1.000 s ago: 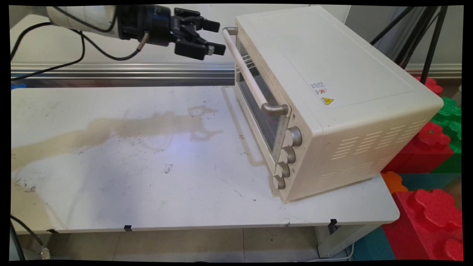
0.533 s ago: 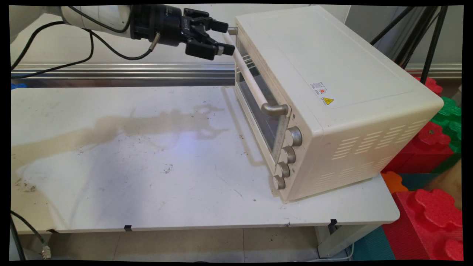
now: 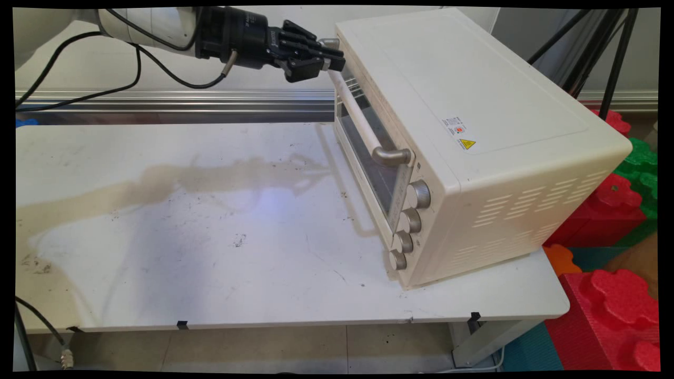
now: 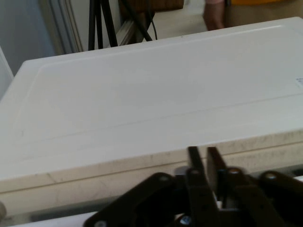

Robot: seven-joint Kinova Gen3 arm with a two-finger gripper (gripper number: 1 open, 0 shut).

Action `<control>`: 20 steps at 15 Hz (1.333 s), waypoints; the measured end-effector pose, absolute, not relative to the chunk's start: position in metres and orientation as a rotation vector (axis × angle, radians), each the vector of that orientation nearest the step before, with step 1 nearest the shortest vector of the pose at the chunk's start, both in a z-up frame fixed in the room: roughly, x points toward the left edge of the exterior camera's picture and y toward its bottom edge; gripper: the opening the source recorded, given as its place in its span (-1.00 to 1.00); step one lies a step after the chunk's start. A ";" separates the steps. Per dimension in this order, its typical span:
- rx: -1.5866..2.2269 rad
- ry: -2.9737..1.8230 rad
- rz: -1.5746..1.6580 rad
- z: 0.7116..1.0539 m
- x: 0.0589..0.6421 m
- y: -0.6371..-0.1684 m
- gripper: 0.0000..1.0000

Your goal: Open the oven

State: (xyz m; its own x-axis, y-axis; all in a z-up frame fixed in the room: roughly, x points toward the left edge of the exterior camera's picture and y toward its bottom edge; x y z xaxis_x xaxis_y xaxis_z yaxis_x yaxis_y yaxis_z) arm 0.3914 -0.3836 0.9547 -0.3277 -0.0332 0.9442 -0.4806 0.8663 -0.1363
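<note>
A cream toaster oven (image 3: pixel 474 105) stands on the right of the white table (image 3: pixel 210 252), its door facing left. A long white handle (image 3: pixel 363 123) runs across the top of the door. My gripper (image 3: pixel 337 59) reaches in level from the left and is shut. Its tips sit at the handle's far end, against the door's top edge. In the hand view the two fingers (image 4: pixel 194 158) stand close together with a thin gap, right before the oven's top front edge (image 4: pixel 142 161). I see nothing held between them. The oven door is shut.
Several round knobs (image 3: pixel 418 195) run down the oven's front at its near end. Red and green foam blocks (image 3: pixel 611 305) are stacked on the floor to the right of the table. Black tripod legs (image 3: pixel 605 47) stand behind the oven.
The gripper has moved right, from short of the oven to the handle's far end. Its fingers, open before, have shut.
</note>
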 end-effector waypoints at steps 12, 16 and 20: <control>0.393 -1.894 0.449 0.941 0.370 -0.391 -1.00; 0.392 -1.915 0.446 0.934 0.365 -0.392 -1.00; 0.390 -1.928 0.447 0.931 0.364 -0.392 -1.00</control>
